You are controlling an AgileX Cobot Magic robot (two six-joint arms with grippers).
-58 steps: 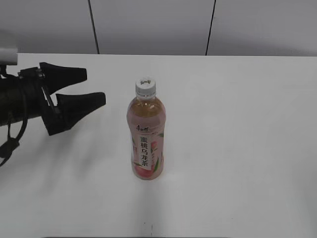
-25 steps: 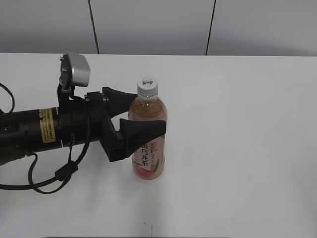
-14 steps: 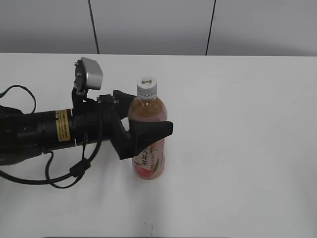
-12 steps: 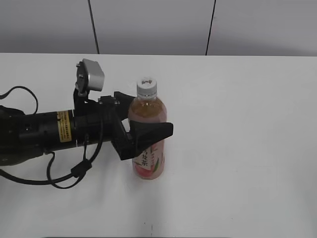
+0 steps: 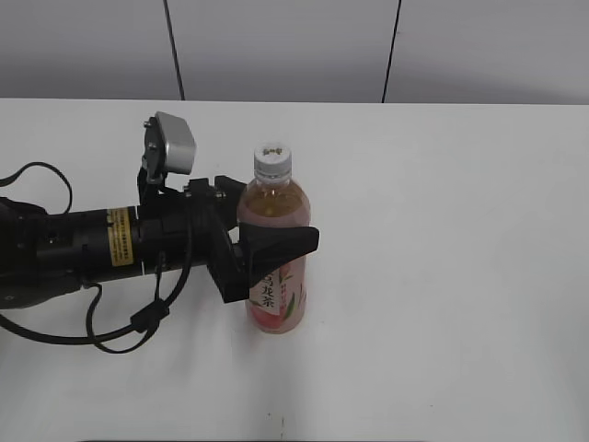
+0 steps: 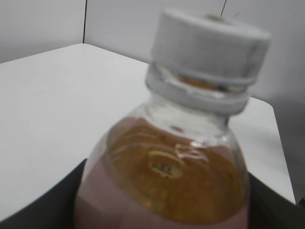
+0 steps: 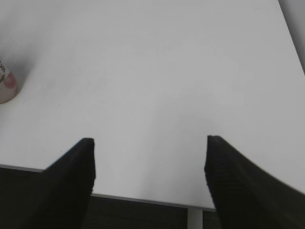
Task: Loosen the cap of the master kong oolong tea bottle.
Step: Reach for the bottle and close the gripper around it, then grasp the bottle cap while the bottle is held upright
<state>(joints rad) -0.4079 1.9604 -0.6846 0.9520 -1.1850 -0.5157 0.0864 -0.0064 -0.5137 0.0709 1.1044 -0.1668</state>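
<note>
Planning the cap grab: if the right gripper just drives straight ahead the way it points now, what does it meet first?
Probably nothing but bare table: the right gripper is open and points across empty surface. The bottle sits at the far left edge of its view, outside that line. Depth is unclear.

Lab bench, white table (image 5: pixel 460 276), grey wall panels (image 5: pixel 276 46)

The master kong oolong tea bottle (image 5: pixel 274 253) is standing upright mid-tabletop (image 5: pixel 442 230), its cap (image 5: pixel 272 160) sitting on top. The left pincer (image 5: pixel 262 221) is reaching in from the left, flanking the bottle's body front and back.

White ribbed cap (image 6: pixel 209 40) close up, amber-filled bottle (image 6: pixel 164 186) shoulder below, dark claw fingers (image 6: pixel 43 202) flanking it
</note>
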